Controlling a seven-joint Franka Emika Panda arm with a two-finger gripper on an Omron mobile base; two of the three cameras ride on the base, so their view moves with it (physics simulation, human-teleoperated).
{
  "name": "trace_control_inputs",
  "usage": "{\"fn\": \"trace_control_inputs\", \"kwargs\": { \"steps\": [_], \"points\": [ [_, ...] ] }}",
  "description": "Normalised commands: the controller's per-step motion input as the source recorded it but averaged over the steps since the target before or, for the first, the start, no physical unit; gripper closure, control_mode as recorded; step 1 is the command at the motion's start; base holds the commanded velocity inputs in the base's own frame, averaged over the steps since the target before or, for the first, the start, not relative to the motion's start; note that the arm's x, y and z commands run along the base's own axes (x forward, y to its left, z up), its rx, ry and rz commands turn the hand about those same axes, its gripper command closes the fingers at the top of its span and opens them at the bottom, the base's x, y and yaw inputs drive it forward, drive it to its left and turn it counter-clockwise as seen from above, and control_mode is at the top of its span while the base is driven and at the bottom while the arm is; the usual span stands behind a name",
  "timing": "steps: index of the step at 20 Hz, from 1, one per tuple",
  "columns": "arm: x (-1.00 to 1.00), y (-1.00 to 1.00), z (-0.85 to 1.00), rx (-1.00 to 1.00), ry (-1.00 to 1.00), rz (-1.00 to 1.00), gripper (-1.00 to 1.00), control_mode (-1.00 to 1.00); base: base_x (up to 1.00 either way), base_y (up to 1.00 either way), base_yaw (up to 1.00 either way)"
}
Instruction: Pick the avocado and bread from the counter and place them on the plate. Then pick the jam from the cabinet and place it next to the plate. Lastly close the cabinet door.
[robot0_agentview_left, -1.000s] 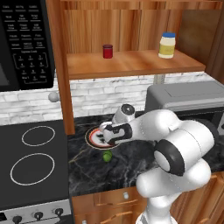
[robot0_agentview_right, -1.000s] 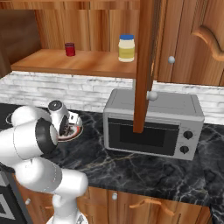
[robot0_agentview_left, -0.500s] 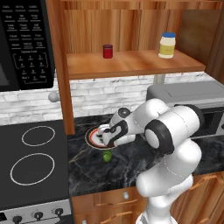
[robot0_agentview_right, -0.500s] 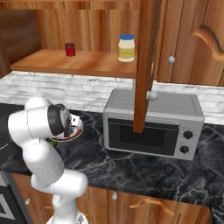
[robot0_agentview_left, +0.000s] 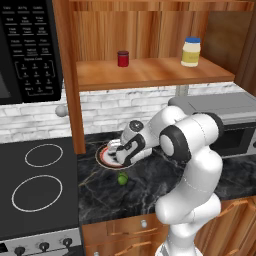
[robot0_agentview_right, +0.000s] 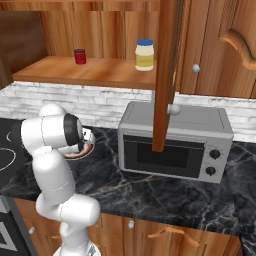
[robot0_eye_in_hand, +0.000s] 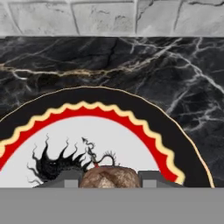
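My gripper (robot0_agentview_left: 118, 151) hovers low over the white plate (robot0_agentview_left: 101, 157) with the red rim, at the back of the black counter (robot0_agentview_left: 130, 197). It is shut on the brown bread (robot0_eye_in_hand: 109, 176), which sits between the two dark fingertips (robot0_eye_in_hand: 65, 179) above the plate's dark centre pattern (robot0_eye_in_hand: 61, 159). The green avocado (robot0_agentview_left: 122, 178) lies on the counter just in front of the plate. The dark red jam (robot0_agentview_left: 123, 58) stands on the shelf of the open cabinet (robot0_agentview_left: 150, 75). An open cabinet door (robot0_agentview_right: 165, 75) hangs edge-on, with its silver knob (robot0_agentview_right: 173, 109).
A pale yellow jar with a blue lid (robot0_agentview_left: 190, 52) stands on the shelf to the right of the jam. A grey toaster oven (robot0_agentview_right: 175, 142) sits on the counter right of the plate. The stove (robot0_agentview_left: 35, 180) lies to the left, under a black microwave (robot0_agentview_left: 25, 50).
The arm's elbow and upper links have swung up and back. The hand stays over the plate with the bread still held.
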Motion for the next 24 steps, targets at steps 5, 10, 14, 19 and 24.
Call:
{"fn": "trace_control_inputs", "kwargs": {
  "steps": [5,10,14,19,24],
  "points": [
    [-0.27,0.08,0.13,0.02,0.00,0.00,-1.00,-1.00,0.00,0.00,0.00],
    [-0.45,0.00,0.47,0.08,0.00,0.00,-1.00,-1.00,0.00,0.00,0.00],
    [-0.14,0.00,0.90,0.13,-0.05,0.00,-1.00,-1.00,0.00,0.00,0.00],
    [-0.04,0.00,0.91,0.12,-0.02,0.00,-1.00,-1.00,0.00,0.00,0.00],
    [-0.22,-0.01,0.44,0.02,0.09,-0.02,-1.00,-1.00,0.00,0.00,0.00]
  ]
}}
